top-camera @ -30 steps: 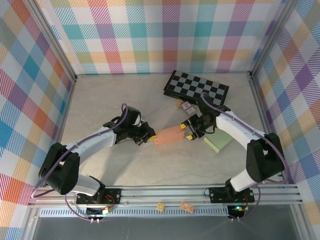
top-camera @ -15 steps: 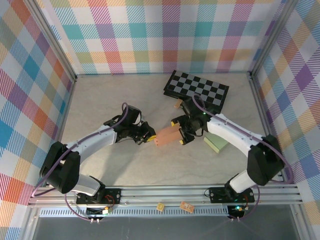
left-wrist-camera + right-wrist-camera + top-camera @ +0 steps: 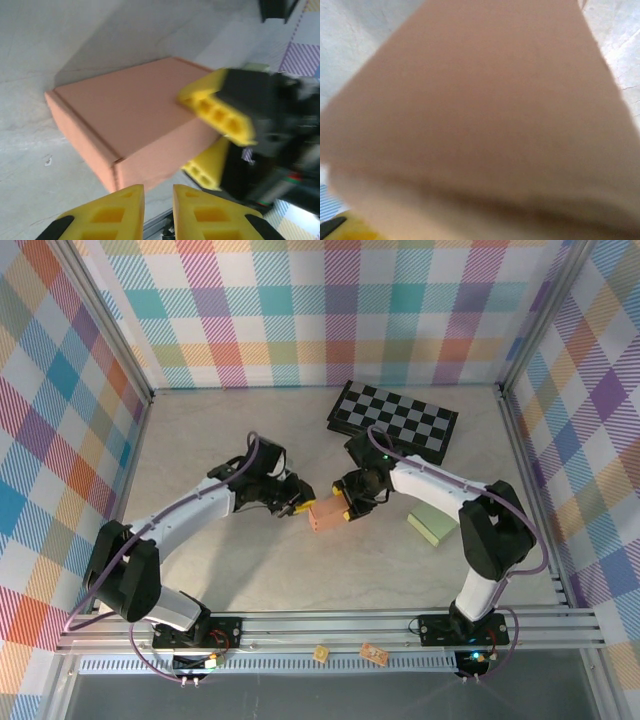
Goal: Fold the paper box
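The pinkish-tan paper box (image 3: 326,514) lies folded shut on the table's middle; in the left wrist view the box (image 3: 130,115) shows its top and two sides. My right gripper (image 3: 346,502) straddles its right end; in the left wrist view one of its yellow fingers (image 3: 215,107) lies on the lid and the other is low at the front side, but it is not yet shut on the box. The box surface (image 3: 480,115) sits blurred right against the right wrist camera. My left gripper (image 3: 297,502) sits just off the box's left corner, its fingers (image 3: 115,212) nearly together and holding nothing.
A folded black-and-white checkerboard (image 3: 395,418) lies at the back right. A pale green pad (image 3: 434,525) rests right of the box. Two small tan pieces (image 3: 374,651) sit on the front rail. Bare table spreads to the left and front.
My right gripper has slid left over the box's right end, and the box has stayed where it was. My left gripper has edged up and right, staying by the box's left corner.
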You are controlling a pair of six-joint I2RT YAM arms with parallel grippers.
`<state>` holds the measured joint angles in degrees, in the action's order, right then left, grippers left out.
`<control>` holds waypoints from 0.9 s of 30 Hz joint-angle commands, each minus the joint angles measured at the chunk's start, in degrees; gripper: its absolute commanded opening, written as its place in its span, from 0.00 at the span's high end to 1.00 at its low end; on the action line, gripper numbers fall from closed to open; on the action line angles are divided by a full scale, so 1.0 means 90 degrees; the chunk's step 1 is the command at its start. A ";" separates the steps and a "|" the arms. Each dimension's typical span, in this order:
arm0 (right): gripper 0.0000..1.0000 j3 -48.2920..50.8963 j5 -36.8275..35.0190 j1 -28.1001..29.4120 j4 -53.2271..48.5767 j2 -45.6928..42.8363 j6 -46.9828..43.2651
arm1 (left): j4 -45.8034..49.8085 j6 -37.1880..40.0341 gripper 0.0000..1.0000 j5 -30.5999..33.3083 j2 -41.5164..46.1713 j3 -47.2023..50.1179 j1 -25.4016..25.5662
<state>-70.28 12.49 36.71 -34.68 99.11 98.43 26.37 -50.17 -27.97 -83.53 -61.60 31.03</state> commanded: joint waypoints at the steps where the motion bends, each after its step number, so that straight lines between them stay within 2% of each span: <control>1: 0.51 0.0343 0.0217 0.0023 0.0237 -0.0164 -0.0127 | 0.0796 0.0538 0.78 0.0256 0.0430 -0.0624 -0.0024; 6: 0.54 0.0475 0.0287 0.0023 0.0708 -0.0358 -0.0848 | 0.0739 0.0577 0.78 0.0444 0.0871 -0.0561 -0.0312; 8: 0.55 0.0755 0.0298 0.0014 0.1322 -0.0593 -0.1030 | 0.0640 0.0565 0.78 0.0449 0.1011 -0.0450 -0.0426; 13: 0.57 0.1987 0.0522 0.0013 0.4423 -0.0827 -0.1050 | 0.0201 0.0402 0.78 0.0401 0.1298 0.0019 -0.0614; 15: 0.58 0.2290 0.0765 -0.0004 0.5928 -0.0555 -0.1074 | -0.0081 0.0273 0.78 0.0382 0.1404 0.0253 -0.0677; 18: 0.57 0.2245 0.1232 0.0000 0.7543 0.0007 -0.1072 | -0.0504 0.0146 0.77 0.0327 0.1560 0.0568 -0.0763; 21: 0.56 0.1880 0.1730 0.0015 0.7746 0.0426 -0.1169 | -0.0577 0.0125 0.76 0.0415 0.1730 0.0709 -0.0810; 25: 0.53 0.2031 0.1831 -0.0020 0.7544 0.0620 -0.1554 | -0.0625 0.0107 0.75 0.0486 0.1890 0.0821 -0.0874; 27: 0.51 0.2162 0.1939 -0.0025 0.7784 0.0854 -0.1618 | -0.0677 0.0099 0.75 0.0414 0.1871 0.0848 -0.0884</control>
<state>-51.75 26.50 36.71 29.36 104.60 87.00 22.87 -48.60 -24.12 -67.68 -54.61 23.64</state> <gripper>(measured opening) 0.481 0.252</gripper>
